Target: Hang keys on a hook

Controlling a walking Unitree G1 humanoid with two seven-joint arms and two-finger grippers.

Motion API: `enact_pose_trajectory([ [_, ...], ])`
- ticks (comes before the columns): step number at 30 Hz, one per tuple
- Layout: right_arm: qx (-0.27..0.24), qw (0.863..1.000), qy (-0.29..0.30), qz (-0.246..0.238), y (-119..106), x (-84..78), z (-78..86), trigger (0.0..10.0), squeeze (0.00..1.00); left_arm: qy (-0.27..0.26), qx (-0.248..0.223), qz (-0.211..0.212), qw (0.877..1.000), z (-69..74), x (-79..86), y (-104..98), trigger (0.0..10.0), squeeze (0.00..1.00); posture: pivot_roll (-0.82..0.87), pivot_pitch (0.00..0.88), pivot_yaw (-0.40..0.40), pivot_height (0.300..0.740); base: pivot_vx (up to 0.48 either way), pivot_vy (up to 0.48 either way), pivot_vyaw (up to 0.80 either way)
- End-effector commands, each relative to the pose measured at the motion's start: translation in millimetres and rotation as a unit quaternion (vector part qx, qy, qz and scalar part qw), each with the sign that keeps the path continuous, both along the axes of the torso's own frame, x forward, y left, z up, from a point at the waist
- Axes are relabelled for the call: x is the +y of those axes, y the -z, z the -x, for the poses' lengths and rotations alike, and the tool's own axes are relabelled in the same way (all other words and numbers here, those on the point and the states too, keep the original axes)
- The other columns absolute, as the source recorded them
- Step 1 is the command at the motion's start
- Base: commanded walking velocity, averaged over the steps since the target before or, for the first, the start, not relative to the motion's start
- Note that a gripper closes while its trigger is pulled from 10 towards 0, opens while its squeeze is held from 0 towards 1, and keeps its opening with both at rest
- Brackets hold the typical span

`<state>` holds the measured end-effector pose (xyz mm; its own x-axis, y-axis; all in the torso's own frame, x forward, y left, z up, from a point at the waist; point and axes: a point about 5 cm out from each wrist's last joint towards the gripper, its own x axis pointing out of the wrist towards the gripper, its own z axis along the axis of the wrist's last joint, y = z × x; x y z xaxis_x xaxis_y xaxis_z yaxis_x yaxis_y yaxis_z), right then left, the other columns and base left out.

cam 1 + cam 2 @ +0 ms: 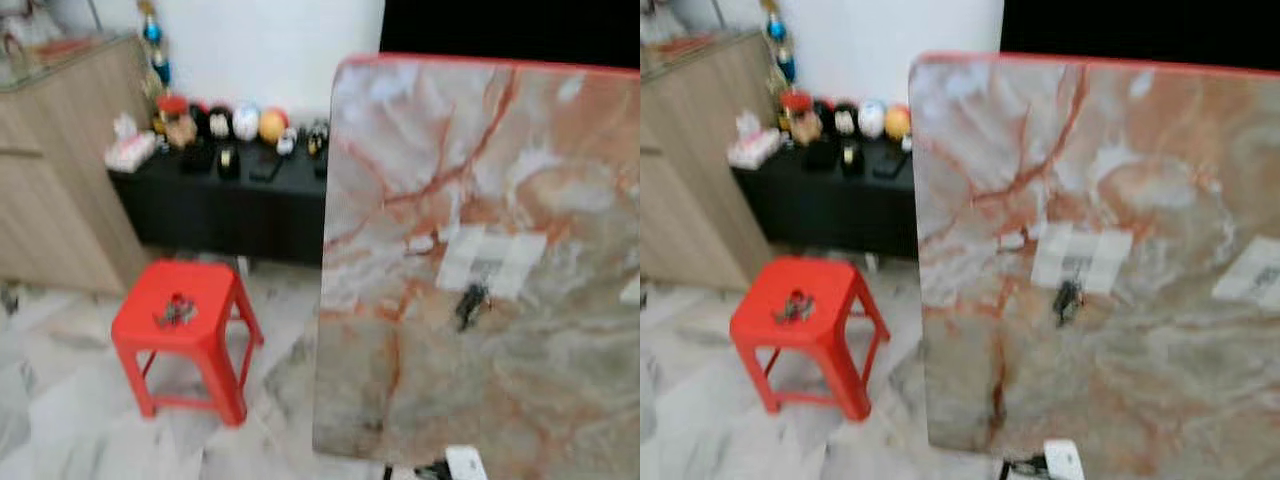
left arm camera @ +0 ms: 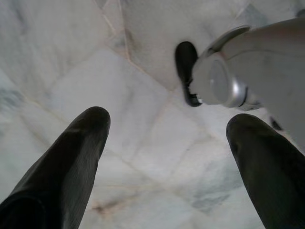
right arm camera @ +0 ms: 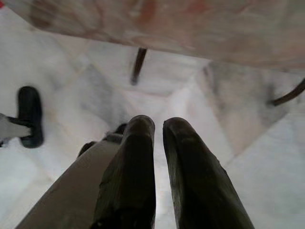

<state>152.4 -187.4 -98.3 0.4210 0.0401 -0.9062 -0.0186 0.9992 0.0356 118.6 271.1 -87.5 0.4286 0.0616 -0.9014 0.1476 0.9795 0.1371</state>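
A small bunch of keys (image 1: 176,310) lies on top of a red plastic stool (image 1: 190,330) on the floor at the left. To the right stands an upright marble-patterned board (image 1: 480,260). On it, a small dark bunch of keys hangs at the lower edge of a white patch. The picture is blurred. My left gripper (image 2: 167,129) hangs over the floor tiles, open and with nothing in it. My right gripper (image 3: 158,126) hangs low by the board's bottom edge, its fingers shut with nothing between them.
A low black cabinet (image 1: 220,205) with several ornaments stands against the white wall behind the stool. A wooden cupboard (image 1: 55,170) is at the far left. The floor is pale marble tile (image 1: 60,420). Thin dark legs (image 3: 138,64) show under the board.
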Motion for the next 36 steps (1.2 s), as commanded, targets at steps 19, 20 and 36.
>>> enact_pose_trajectory([
  [19,-0.070,0.984,0.165,-0.018,-26,3.2,-57.9,10.0,0.00,0.057,-0.034,-0.037,0.997,-63.3,-4.3,-22,10.0,0.00,0.01,0.000,0.036,0.740,0.000,0.163,0.00],
  [20,-0.069,0.985,0.155,-0.012,-27,3.9,-59.9,10.0,0.00,0.058,-0.036,-0.038,0.997,-65.4,-3.6,-23,10.0,0.00,0.02,0.000,0.030,0.740,0.000,0.277,0.00],
  [36,-0.089,0.984,0.154,-0.003,-37,-6.1,-74.5,10.0,0.00,0.009,-0.056,-0.013,0.998,-77.1,-8.4,-27,10.0,0.00,0.02,0.000,0.003,0.740,0.000,0.319,0.00],
])
